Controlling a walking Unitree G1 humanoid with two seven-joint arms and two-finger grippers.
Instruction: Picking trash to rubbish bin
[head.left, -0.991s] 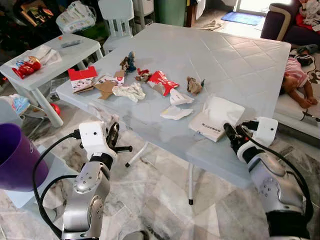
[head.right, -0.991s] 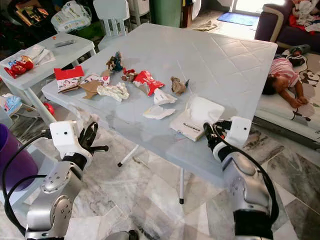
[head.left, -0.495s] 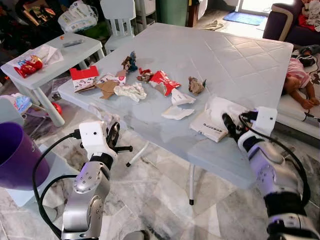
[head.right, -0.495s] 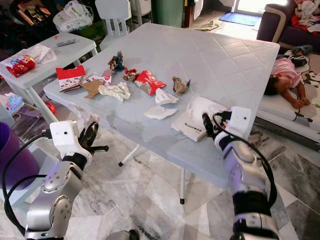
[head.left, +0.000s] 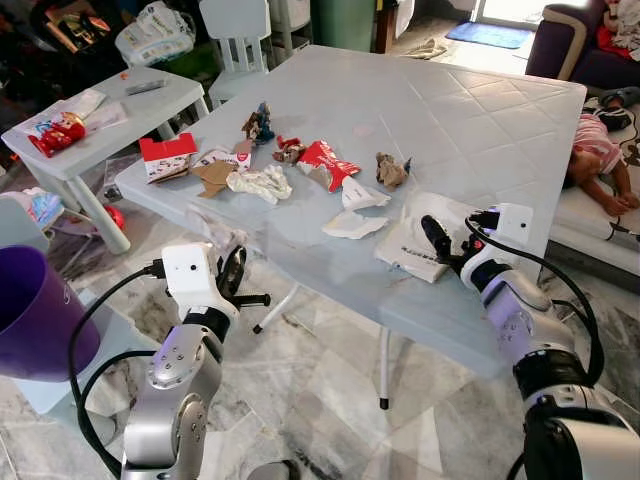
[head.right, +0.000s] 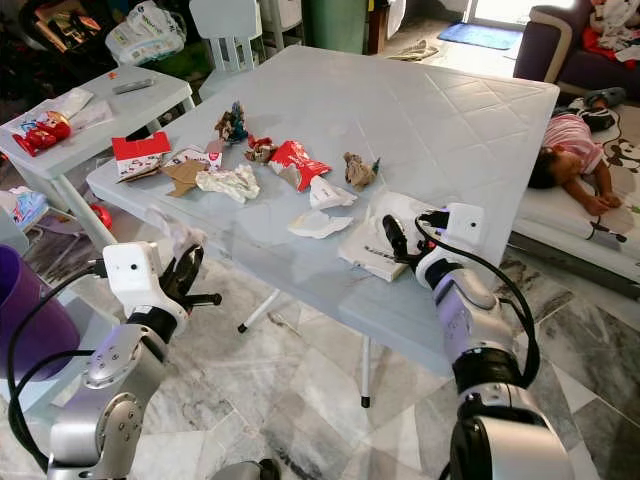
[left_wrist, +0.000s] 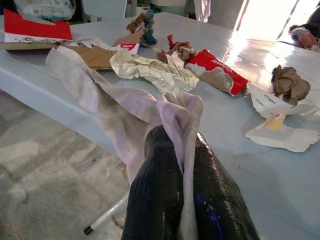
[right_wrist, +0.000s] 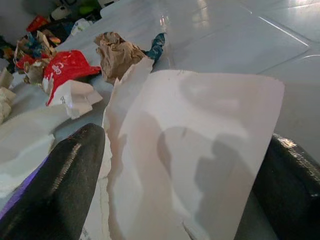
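My left gripper (left_wrist: 181, 150) is held low in front of the table's near left edge, shut on a crumpled white tissue (left_wrist: 100, 95) that drapes from its tips. My right gripper (right_wrist: 185, 150) is open over a flat white paper packet (head.left: 443, 212) at the table's near right, one finger (right_wrist: 60, 185) on each side of it. Farther back on the grey table (head.left: 480, 120) lie a red wrapper (head.left: 325, 160), crumpled white paper (head.left: 260, 183), a brown paper ball (head.left: 390, 170), white scraps (head.left: 352, 225), brown cardboard (head.left: 212, 175) and a red-and-white carton (head.left: 165, 157). A purple bin (head.left: 35, 315) stands at my far left.
A small white side table (head.left: 110, 110) with snack packets stands left of the big table, a white chair (head.left: 235, 35) behind it. A person (head.left: 595, 150) lies on a mat at the right. Marble floor (head.left: 320, 400) spreads below the table.
My right gripper has reached forward from the table's near edge over the white packet. The left gripper keeps its place with the tissue.
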